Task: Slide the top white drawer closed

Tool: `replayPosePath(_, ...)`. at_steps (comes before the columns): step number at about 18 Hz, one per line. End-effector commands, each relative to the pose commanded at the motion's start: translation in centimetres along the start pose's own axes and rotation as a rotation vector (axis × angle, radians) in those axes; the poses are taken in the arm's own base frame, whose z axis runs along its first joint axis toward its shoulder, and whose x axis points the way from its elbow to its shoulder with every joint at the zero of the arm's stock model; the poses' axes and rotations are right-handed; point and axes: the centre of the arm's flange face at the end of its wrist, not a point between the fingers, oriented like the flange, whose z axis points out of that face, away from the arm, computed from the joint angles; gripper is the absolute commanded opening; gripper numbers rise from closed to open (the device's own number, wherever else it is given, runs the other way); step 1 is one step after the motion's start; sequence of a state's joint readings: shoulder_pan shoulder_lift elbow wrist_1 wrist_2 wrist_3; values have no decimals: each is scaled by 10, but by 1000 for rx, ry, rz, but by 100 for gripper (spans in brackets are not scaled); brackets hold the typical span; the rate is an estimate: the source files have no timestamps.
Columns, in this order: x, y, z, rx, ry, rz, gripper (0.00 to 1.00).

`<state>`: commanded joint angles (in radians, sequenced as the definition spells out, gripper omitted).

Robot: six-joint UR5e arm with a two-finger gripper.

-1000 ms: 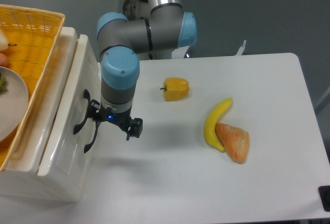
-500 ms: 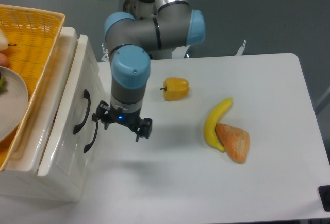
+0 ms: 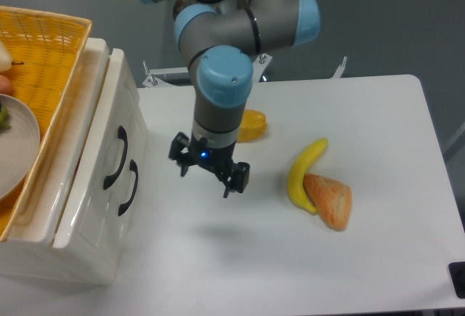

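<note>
A: Item one, the arm (image 3: 240,33); how is it posing?

B: Grey tubes with light blue joint caps; it is reaching down from the top of the frame, the wrist pointing at the table (image 3: 290,258); the gripper (image 3: 209,171) is hanging over bare tabletop, between the cabinet and the fruit, touching nothing.

A: And the gripper's fingers?

B: Black, spread wide apart, one fingertip (image 3: 181,168) toward the cabinet, the other toward the banana (image 3: 301,174); nothing is sitting between them; a small blue light is glowing at the wrist.

A: Item two, the top white drawer (image 3: 109,120)?

B: Glossy white, at the left edge of the table, well apart from the gripper; its flat front is facing the arm with a curved black handle (image 3: 116,158); the front is standing roughly flush with the lower drawer front (image 3: 102,221), which is carrying its own black handle.

A: Remaining stock?

B: A yellow wicker basket (image 3: 51,33) is sitting on top of the cabinet, holding a white plate (image 3: 18,149); a yellow pepper (image 3: 251,123) is lying partly hidden behind the wrist; the banana is touching an orange wedge of bread (image 3: 330,200) on the right.
</note>
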<state>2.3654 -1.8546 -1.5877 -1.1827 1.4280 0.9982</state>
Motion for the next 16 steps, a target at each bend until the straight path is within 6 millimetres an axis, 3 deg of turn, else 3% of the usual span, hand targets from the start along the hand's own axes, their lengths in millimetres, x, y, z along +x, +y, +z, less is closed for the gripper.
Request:
replayPosePath(3,-6,6,-2,-31,-24,114,100)
replayPosePath(7,-24,26,-11,-51,-53,95,100)
replayPosePath(14,-84,95,-18,-78,-63,191,100)
replayPosePath(16,-91,109,-17,-85,-54,275,100)
